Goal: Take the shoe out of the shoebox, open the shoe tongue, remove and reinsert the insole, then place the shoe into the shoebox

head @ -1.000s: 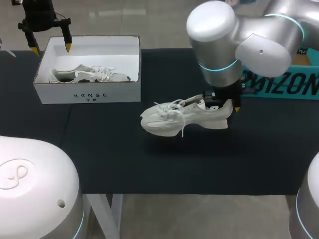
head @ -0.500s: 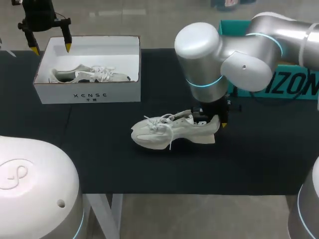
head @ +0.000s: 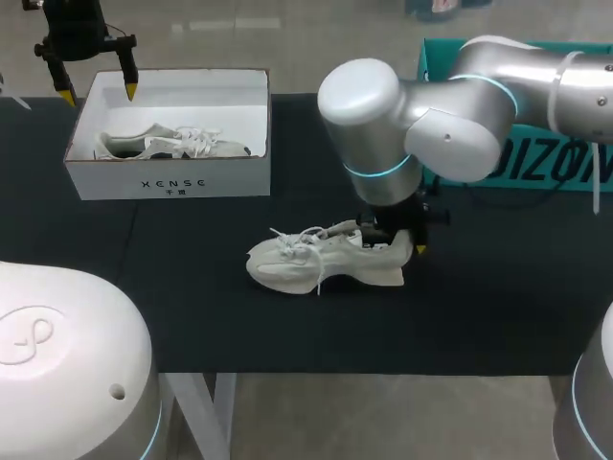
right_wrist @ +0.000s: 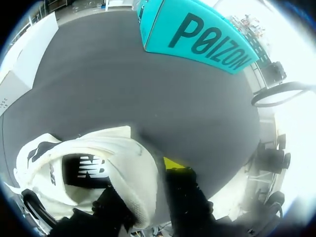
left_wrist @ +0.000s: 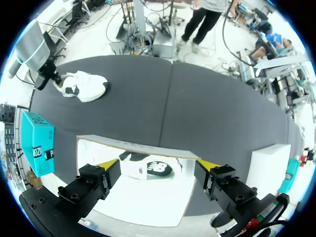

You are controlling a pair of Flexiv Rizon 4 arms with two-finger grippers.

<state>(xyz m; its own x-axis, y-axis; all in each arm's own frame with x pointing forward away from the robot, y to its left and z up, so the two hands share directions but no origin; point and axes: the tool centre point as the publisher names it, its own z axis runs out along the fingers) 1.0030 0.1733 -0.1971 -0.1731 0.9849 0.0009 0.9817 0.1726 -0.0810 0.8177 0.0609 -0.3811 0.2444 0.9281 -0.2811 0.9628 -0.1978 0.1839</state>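
A white shoe [head: 316, 261] lies on its sole on the dark table [head: 239, 326], toe pointing left. My right gripper [head: 395, 240] stands at its heel. In the right wrist view the heel wall [right_wrist: 133, 173] sits between the two fingers and a gap shows between it and the right finger, so the gripper is open around it. The white shoebox [head: 172, 182] stands at the back left with a second white shoe [head: 172, 146] inside. My left gripper [head: 96, 94] hangs open over the box's back left edge. In the left wrist view that gripper [left_wrist: 157, 165] looks down on the boxed shoe [left_wrist: 153, 169].
A teal box [head: 546, 163] stands at the back right behind my right arm, and it also shows ahead of the right gripper as the teal box [right_wrist: 197, 34]. Bare tablecloth stretches between the shoebox and the shoe and along the front edge.
My right arm has carried the shoe leftward and toward the front of the table. The left arm has stayed still.
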